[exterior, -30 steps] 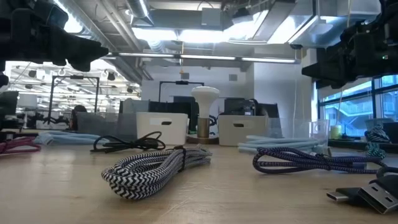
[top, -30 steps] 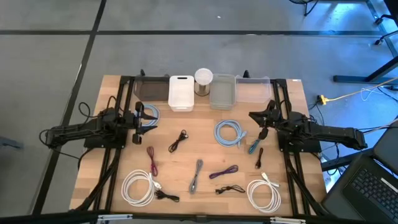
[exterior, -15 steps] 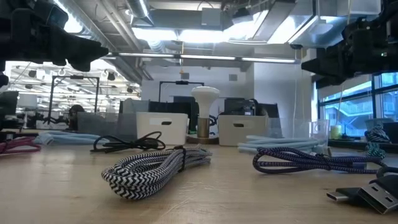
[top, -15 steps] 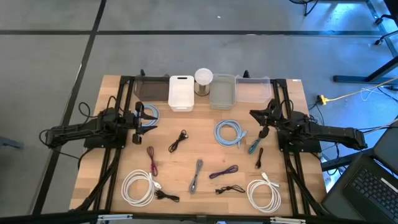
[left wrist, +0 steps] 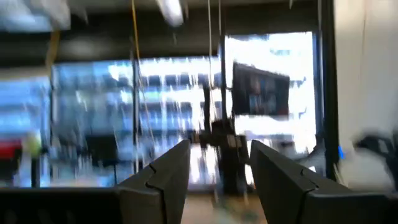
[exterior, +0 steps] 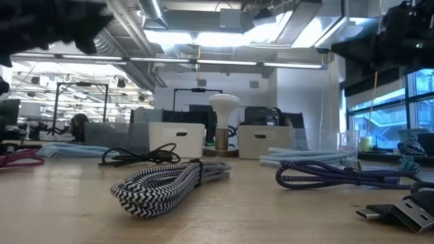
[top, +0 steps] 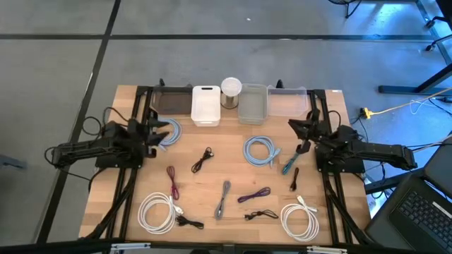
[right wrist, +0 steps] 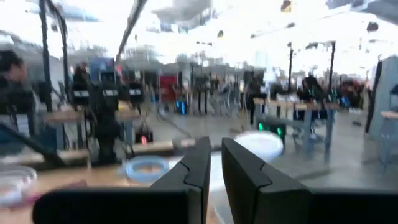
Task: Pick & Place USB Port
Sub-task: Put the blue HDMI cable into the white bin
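Left gripper [top: 152,133] sits at the table's left edge, jaws apart, empty, beside a light blue cable [top: 169,131]. Right gripper [top: 301,131] at the right edge, jaws nearly together, nothing between them, near the teal cable [top: 288,166]. Open wood [top: 229,166] mid-table. Coiled USB cables lie scattered: blue coil [top: 259,151], white coils [top: 156,212] at front. Bins [top: 205,105] line the far edge. Wooden table [top: 325,219], grey floor around.
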Controlling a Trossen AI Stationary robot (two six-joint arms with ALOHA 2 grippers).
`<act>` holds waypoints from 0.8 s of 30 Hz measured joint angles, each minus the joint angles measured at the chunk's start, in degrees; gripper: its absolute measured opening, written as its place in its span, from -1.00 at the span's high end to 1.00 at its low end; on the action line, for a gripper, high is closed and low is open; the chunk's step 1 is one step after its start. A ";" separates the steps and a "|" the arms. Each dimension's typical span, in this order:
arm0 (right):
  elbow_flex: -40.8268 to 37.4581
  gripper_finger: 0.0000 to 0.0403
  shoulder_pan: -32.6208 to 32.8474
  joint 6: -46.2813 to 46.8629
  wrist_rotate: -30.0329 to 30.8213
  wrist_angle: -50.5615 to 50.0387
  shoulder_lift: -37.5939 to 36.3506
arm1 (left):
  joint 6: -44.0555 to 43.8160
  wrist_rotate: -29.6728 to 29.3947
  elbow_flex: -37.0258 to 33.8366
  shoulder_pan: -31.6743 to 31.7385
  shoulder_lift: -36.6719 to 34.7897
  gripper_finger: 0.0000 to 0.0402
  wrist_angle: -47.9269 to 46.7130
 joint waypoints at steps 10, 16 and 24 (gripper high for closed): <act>7.07 0.78 0.02 2.78 -2.49 -2.70 3.48 | -3.58 -0.05 0.00 -0.02 0.02 0.20 10.24; 17.49 0.78 0.01 0.97 -2.33 -10.58 13.52 | -3.51 -0.38 0.00 -0.02 0.02 0.20 10.14; 38.17 0.78 -0.46 1.47 15.66 -41.13 31.86 | -0.55 -4.69 0.02 0.00 0.07 0.20 6.08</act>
